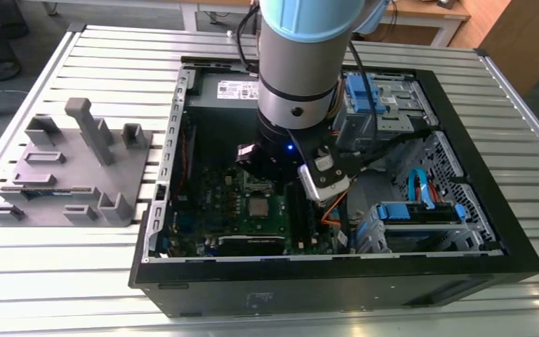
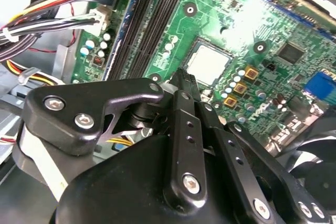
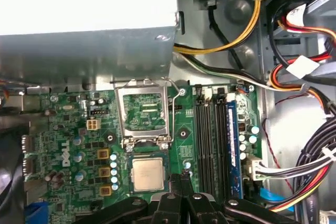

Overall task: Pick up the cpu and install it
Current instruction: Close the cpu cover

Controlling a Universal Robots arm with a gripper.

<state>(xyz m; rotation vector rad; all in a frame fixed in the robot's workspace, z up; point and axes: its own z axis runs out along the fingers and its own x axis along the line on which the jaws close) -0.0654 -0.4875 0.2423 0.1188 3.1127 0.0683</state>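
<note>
First wrist view: the cpu [image 3: 147, 174] lies flat in the socket of the green board [image 3: 63, 129], silvery top facing up. The hinged metal frame [image 3: 144, 111] of the socket stands open just beside the chip, on the side towards the grey power supply box [image 3: 89, 35]. The gripper [image 3: 180, 180] shows as two dark fingers drawn together with nothing between them. Their tips sit just off one corner of the chip, on the side nearer the black memory slots [image 3: 206, 140]. Whether the tips touch the board cannot be told. A blue-edged memory stick [image 3: 231, 145] stands in the outermost slot. Bundled cables [image 3: 315, 171] run along the case wall beyond it.

Second wrist view: the gripper [image 2: 184, 77] again shows its fingers closed on each other and empty. The cpu [image 2: 208, 65] is seated just past the fingertips.

Exterior view: the arm [image 1: 297, 70] reaches down into the open computer case [image 1: 494, 175], which lies on its side on a slatted metal table [image 1: 110, 49]. The cpu [image 1: 257, 206] is seen as a pale square on the board below the arm's wrist. A grey plastic holder [image 1: 64, 175] sits on the table close beside the case, on the exterior view's left.
</note>
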